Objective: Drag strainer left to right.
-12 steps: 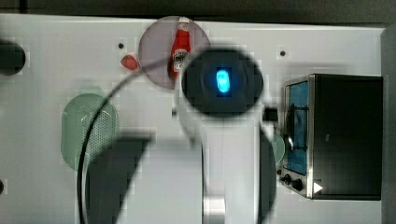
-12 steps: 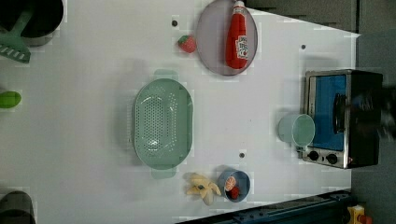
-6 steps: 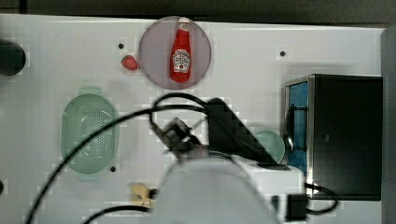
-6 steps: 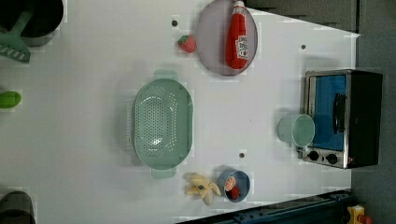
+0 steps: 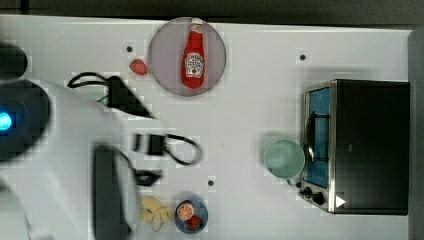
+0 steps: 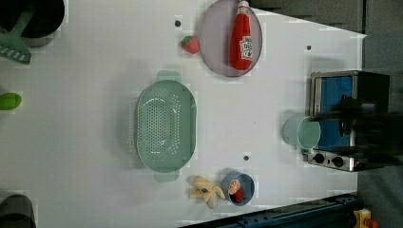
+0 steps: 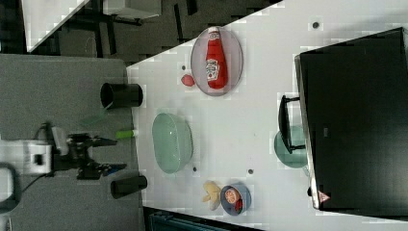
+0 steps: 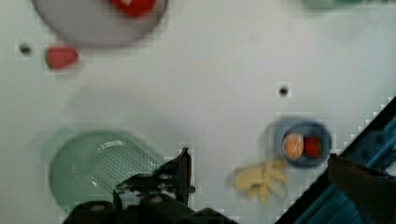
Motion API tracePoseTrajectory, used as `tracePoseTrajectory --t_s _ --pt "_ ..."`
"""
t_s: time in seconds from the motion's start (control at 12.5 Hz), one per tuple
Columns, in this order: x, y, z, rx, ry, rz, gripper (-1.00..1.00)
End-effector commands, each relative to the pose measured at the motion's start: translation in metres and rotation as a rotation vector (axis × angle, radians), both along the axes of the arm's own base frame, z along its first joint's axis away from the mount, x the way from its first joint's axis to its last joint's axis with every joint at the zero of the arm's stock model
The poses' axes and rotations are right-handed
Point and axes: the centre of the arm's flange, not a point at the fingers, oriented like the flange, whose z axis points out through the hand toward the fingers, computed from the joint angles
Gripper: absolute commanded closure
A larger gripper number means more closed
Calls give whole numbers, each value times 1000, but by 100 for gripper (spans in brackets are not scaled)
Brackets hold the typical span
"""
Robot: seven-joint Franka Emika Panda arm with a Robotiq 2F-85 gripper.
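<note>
Strainer (image 6: 166, 125) sits on the white table (image 6: 95, 95), between strawberry (image 6: 190, 44) and banana (image 6: 205, 189). My gripper (image 8: 154, 179) hangs above its rim; its jaws are fully open.

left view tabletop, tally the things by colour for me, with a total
Green: 4 – strainer, cup, spatula, small green object
Red: 2 – ketchup bottle, strawberry
Grey-lilac: 1 – plate
Blue: 1 – bowl of fruit
Yellow: 1 – banana
Black: 2 – containers
Silver and black: 1 – toaster oven
Total: 12
</note>
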Motion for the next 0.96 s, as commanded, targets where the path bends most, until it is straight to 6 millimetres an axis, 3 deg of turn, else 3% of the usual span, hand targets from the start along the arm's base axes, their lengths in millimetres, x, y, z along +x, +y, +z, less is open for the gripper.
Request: tracePoseTrajectory --t_s 0.08,0.24,0.4,0.96 --pt "-25 87 -19 -27 -80 -196 -100" --pt "-29 127 -55 -13 -83 -333 -100" --pt "-30 151 -98 -1 -67 -466 -100" --pt "-17 171 -264 96 25 -644 -100"
